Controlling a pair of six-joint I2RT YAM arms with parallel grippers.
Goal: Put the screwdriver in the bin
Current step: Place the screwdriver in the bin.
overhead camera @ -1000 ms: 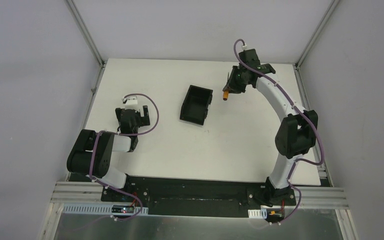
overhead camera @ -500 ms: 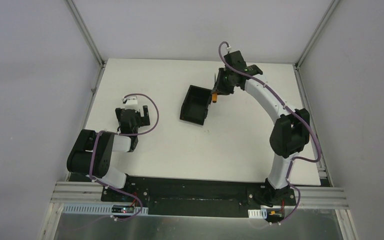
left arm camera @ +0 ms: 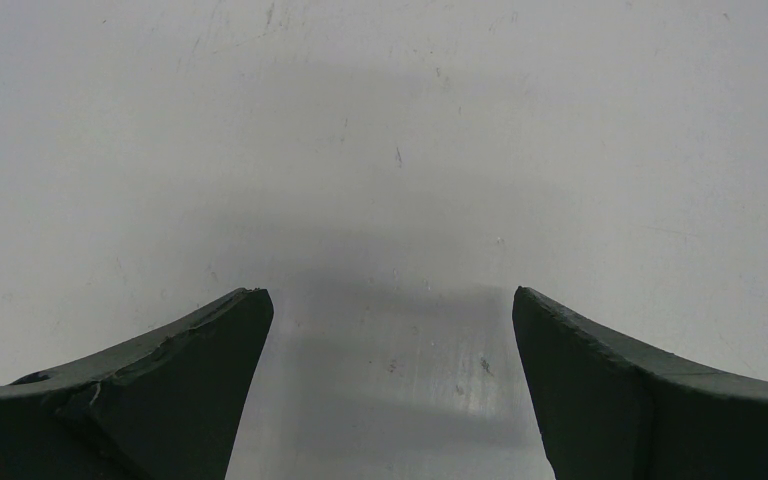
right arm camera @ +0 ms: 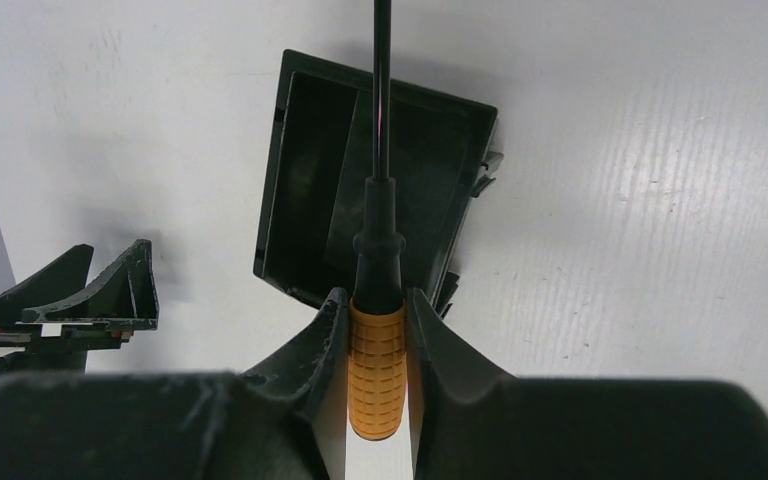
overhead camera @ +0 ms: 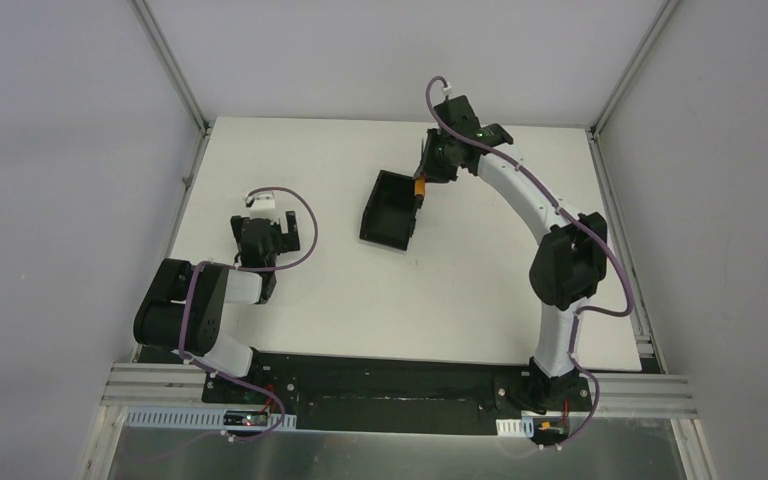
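Over the last second the right arm has swung in from about 3 o'clock of the bin (overhead camera: 370, 216), where it hung well apart, and now sits at the bin's 1 o'clock corner. The right gripper (right arm camera: 377, 308) is clenched on the screwdriver (right arm camera: 379, 235), its jaws pinching the orange handle from both sides. From the wrist, the thin shaft runs toward 12 o'clock straight across the bin's open top. The bin itself has not shifted, and the left gripper (left arm camera: 390, 300) rests as before at 9 o'clock of it, jaws spread and empty above the table (overhead camera: 310, 285).

We judge the carry is nearly over. The tool is in the air above the opening, not yet inside, so what remains is a small lowering or tilt and a release. With the handle near the rim, we would want it a little further over the cavity so it does not catch the wall.

The handle is stubby and cross-hatched for grip, with a smooth black collar tapering to a slim, glossy shaft. The bin is hard black plastic, rectangular, with thin walls and one cut-down side. The tabletop is matte white and faintly scuffed.
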